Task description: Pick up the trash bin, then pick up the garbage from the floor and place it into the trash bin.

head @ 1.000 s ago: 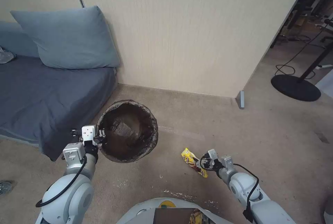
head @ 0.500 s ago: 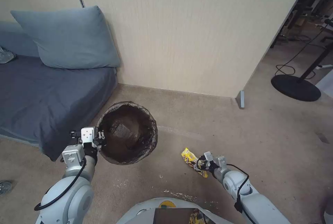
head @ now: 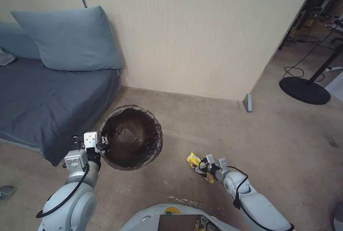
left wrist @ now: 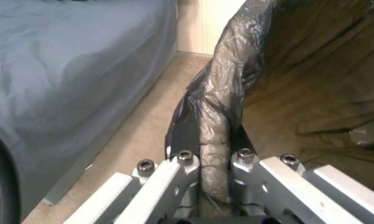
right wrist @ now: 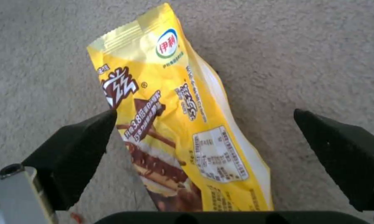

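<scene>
Half of yellow wrapper [right wrist: 182, 124] seemingly hidden under right gripper [right wrist: 203, 146].

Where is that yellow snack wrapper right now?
The yellow snack wrapper lies flat on the carpet on the robot's right, to the right of the trash bin. The right gripper is over it, open, one finger on each side.

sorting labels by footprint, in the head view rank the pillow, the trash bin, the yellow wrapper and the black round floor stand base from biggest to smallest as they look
1. pillow
2. trash bin, held at its rim by the left gripper
3. floor stand base, though it sits farther off, so this is unsure
4. yellow wrapper, under the open right gripper
</scene>
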Tool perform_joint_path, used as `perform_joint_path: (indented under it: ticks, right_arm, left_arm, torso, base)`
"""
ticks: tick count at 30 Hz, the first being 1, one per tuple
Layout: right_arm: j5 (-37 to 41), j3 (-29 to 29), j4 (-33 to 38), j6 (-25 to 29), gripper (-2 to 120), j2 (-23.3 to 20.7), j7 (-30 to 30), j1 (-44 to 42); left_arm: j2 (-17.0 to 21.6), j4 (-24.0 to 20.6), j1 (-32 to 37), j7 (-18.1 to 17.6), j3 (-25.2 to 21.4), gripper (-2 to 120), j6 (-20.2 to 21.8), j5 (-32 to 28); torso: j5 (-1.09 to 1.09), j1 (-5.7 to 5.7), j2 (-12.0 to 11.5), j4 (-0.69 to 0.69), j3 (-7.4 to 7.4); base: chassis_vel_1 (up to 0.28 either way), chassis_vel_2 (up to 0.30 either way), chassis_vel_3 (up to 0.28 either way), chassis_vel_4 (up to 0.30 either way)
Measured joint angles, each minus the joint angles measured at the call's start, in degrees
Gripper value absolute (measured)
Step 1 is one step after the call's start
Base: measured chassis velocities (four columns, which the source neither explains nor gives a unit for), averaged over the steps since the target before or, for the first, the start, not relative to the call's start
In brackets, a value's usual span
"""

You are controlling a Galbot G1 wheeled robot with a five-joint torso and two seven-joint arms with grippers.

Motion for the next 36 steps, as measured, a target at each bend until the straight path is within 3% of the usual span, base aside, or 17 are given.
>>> perform_joint_path:
  ticks: [29, 36]
  right_arm:
    - [-3.16, -0.2, -3.5, 0.33, 100, 4.62, -0.41, 0.51]
    - [-3.22, -0.05, -3.38, 0.43, 86, 4.58, -0.58, 0.17]
  left_arm:
    - [0.31, -0.17, 0.23, 0.01, -0.18, 2, -0.09, -0.02]
    - [0.33, -0.17, 0.15, 0.01, -0.11, 2, -0.09, -0.02]
  torso:
    - [-0.03, 0.0, 0.0, -0.02, -0.01]
    - [-0.04, 0.0, 0.01, -0.03, -0.01]
  base:
    - [0.0, 0.0, 0.0, 0.0]
    - [0.0, 0.0, 0.0, 0.0]
